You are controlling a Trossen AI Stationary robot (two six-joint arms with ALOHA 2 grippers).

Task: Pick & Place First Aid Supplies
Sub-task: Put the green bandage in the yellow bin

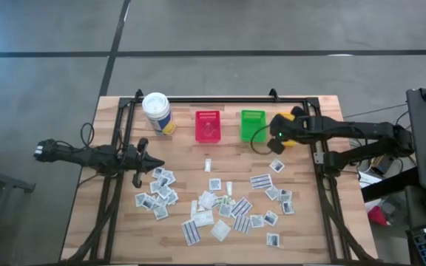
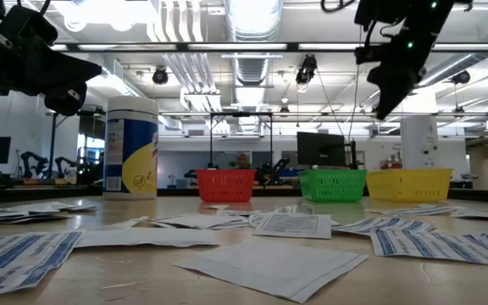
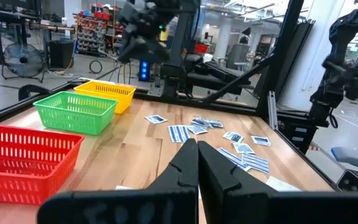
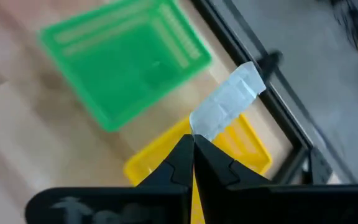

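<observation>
Bins: three, namely one red bin (image 1: 208, 125), one green bin (image 1: 253, 124) and one yellow bin (image 4: 244, 146). Canister (image 1: 157, 112): one, white with a yellow label. Paper packets (image 1: 220, 205) loose on the table (image 1: 117, 233): roughly thirty; overlaps prevent an exact count. Packet (image 4: 225, 109) off the table: one.

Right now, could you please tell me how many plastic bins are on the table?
3, in a row along the far edge: the red bin, the green bin beside it, and the yellow bin, largely hidden under the right claw from above.
</observation>
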